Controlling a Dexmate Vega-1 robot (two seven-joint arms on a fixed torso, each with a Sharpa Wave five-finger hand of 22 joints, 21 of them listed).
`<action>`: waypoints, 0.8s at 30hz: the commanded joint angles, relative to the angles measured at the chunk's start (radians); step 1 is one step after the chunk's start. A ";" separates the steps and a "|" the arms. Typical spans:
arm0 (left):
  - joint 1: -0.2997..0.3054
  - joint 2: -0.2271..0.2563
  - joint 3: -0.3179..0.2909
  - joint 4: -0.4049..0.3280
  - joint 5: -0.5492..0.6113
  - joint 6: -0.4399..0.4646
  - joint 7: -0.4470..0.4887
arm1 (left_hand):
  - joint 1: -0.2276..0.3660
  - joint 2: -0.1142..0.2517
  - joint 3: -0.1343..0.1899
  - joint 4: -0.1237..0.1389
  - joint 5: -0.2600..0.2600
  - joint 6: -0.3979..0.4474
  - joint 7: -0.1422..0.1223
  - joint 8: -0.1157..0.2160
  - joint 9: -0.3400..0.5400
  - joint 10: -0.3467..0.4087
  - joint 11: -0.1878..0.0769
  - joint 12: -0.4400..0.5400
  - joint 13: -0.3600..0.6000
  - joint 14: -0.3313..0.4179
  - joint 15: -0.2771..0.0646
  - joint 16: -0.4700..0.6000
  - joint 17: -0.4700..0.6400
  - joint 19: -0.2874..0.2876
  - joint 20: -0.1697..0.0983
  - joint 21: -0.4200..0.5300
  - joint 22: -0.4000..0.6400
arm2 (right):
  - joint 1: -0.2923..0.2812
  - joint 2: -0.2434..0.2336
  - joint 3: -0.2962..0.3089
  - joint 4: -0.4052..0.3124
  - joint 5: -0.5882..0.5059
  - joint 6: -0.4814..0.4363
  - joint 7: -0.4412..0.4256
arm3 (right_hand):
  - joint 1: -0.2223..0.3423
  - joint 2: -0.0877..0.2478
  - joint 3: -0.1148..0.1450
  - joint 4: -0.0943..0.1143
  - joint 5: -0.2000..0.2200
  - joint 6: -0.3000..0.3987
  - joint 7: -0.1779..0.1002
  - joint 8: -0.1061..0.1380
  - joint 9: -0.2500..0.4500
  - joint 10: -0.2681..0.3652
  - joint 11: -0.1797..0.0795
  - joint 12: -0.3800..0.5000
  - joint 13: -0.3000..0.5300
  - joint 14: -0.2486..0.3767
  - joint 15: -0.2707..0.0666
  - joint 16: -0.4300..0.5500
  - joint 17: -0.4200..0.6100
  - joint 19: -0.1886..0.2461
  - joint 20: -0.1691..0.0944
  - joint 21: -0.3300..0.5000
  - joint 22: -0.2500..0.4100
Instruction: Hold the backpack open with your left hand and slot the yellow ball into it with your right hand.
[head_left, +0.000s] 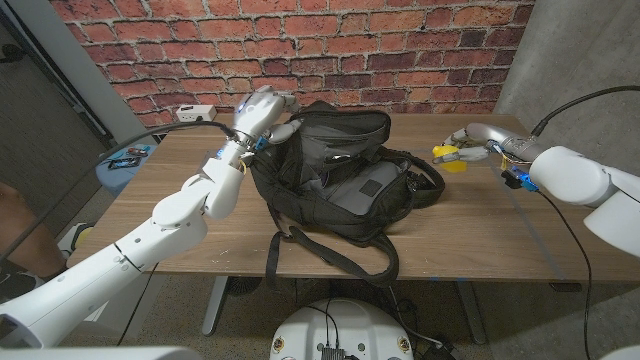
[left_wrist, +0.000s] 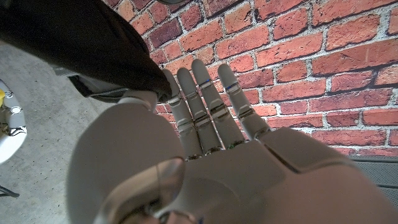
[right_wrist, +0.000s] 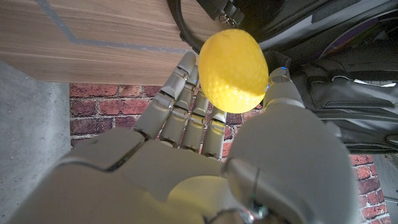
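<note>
Black backpack (head_left: 345, 185) sits mid-frame on tabletop, main compartment unzipped & gaping, grey lining showing, straps trailing toward lower centre. Yellow ball (head_left: 447, 160), dimpled, w/ oval look, held in right hand, right of centre, near the pack, not touching.

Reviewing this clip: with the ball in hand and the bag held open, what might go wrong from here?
1. The yellow ball sits pinched at the right hand's fingertips, not cupped, so it may slip before reaching the backpack.
2. The left hand holds only the backpack's upper edge; if that slackens, the opening could sag shut.
3. Loose straps lie between the right hand and the opening and might snag it.
</note>
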 joint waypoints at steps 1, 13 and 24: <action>0.003 0.005 -0.007 0.009 -0.006 -0.008 0.017 | 0.007 0.010 0.008 -0.001 0.005 -0.002 0.004 0.006 0.001 0.002 -0.012 -0.005 0.002 0.005 0.004 -0.002 0.006 -0.007 -0.001 0.007 0.002 | 0.045 0.029 -0.042 -0.010 0.057 0.028 -0.005 | 0.013 0.012 -0.007 -0.002 -0.003 0.010 0.000 -0.002 0.003 0.033 -0.025 0.007 0.005 0.011 -0.149 0.004 0.006 0.015 -0.026 0.009 0.004; 0.010 0.010 -0.016 0.016 -0.016 -0.019 0.036 | 0.004 0.009 0.008 0.001 0.005 -0.004 0.005 0.007 -0.001 0.001 -0.008 -0.007 0.003 0.006 0.003 -0.006 0.007 -0.009 -0.001 0.013 0.001 | 0.097 0.048 -0.127 -0.025 0.119 0.025 -0.060 | 0.021 0.015 -0.010 -0.003 -0.006 0.013 0.002 -0.004 0.004 0.039 -0.020 0.009 0.004 0.015 -0.149 0.007 0.011 0.019 -0.027 0.010 0.004; 0.035 0.015 -0.033 0.005 -0.019 -0.005 0.056 | 0.005 0.009 0.010 0.000 0.005 -0.005 0.006 0.009 -0.002 0.002 -0.008 -0.008 0.003 0.005 0.004 -0.008 0.010 -0.011 0.000 0.018 -0.001 | 0.172 0.047 -0.207 -0.008 0.197 0.054 -0.079 | 0.028 0.018 -0.013 -0.003 -0.009 0.014 0.005 -0.006 0.005 0.037 -0.020 0.008 0.004 0.014 -0.147 0.009 0.015 0.019 -0.024 0.009 0.004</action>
